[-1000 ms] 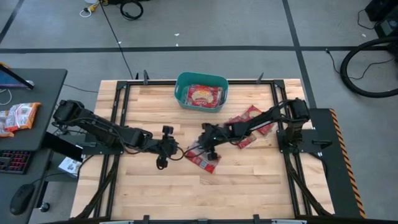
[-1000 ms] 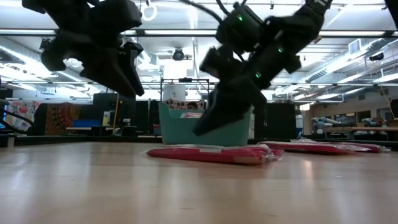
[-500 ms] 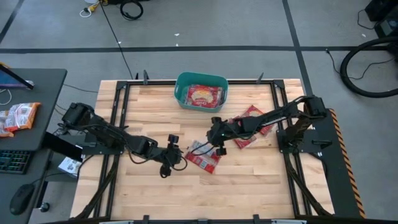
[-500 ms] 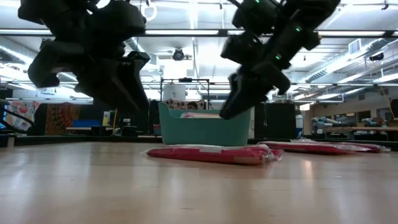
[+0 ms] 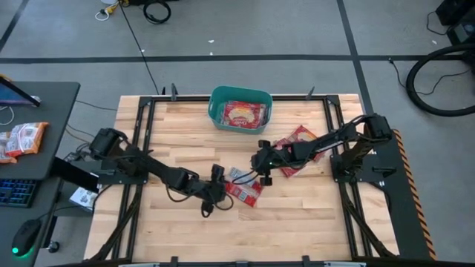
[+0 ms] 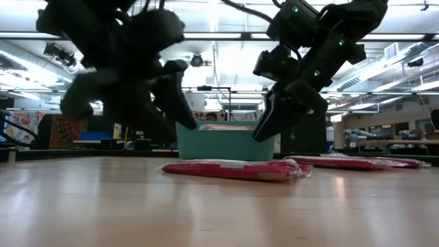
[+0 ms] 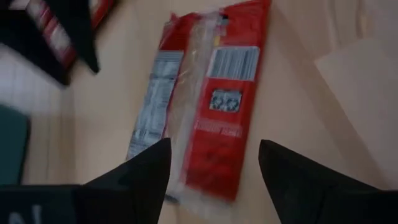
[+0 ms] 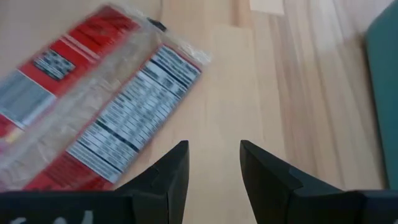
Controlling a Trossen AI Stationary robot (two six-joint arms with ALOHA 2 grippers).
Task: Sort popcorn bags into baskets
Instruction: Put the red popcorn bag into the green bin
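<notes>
A narrow red popcorn bag (image 5: 245, 189) lies flat on the middle of the table, its printed back up (image 7: 214, 106). My left gripper (image 5: 217, 194) hovers at its left end, open, with the bag ahead between the fingers (image 7: 214, 171). My right gripper (image 5: 261, 172) hangs open above the bag's far right end (image 8: 211, 165), and the bag (image 8: 93, 106) lies off to one side of its fingers. Two more red bags (image 5: 297, 147) lie flat to the right. The teal basket (image 5: 217, 111) stands at the far edge and holds squarish red bags (image 5: 241, 113).
In the low view the middle bag (image 6: 233, 169) lies in front of the basket (image 6: 223, 145), with the other bags (image 6: 357, 162) at the right. A pale patch on the wood (image 7: 360, 68) lies beside the bag. Bare wood spreads along the near side.
My left gripper has moved toward the table's right and near edge and come down lower, closing in on the middle bag's left end. My right gripper has risen from just above that bag and drawn back a little toward the right and far side.
</notes>
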